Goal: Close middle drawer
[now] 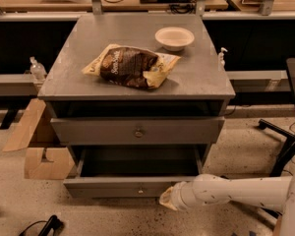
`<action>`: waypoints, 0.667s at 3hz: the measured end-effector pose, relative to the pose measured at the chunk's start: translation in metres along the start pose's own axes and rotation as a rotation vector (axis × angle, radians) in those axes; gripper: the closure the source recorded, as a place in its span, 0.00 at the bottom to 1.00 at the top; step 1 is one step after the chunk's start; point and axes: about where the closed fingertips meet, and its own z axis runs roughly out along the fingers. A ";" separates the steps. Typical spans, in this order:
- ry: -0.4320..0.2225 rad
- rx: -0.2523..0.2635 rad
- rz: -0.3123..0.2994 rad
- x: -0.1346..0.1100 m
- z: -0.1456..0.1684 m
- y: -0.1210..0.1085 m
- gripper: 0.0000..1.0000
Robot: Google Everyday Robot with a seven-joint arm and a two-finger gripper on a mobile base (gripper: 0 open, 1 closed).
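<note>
Ok, gripper (168, 200) is low, right of centre, at the right end of the middle drawer (113, 187) front; it's shut; can't tell whether it holds anything. Middle drawer is pulled out at lower centre, under the taller drawer front (88, 131). Chip bag (132, 67) and bowl (174, 37) sit on the cabinet top (69, 77).

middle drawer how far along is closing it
Done: a small part of the push. The middle drawer is pulled well out, its dark inside open to view. In hand: the gripper sits low at the right end of the drawer's front; whether it touches cannot be told. Left: the rest of the push, until the front sits flush with the cabinet.
</note>
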 end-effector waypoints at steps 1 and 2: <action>0.008 0.034 -0.015 -0.005 0.000 -0.035 1.00; 0.008 0.034 -0.015 -0.005 0.000 -0.032 1.00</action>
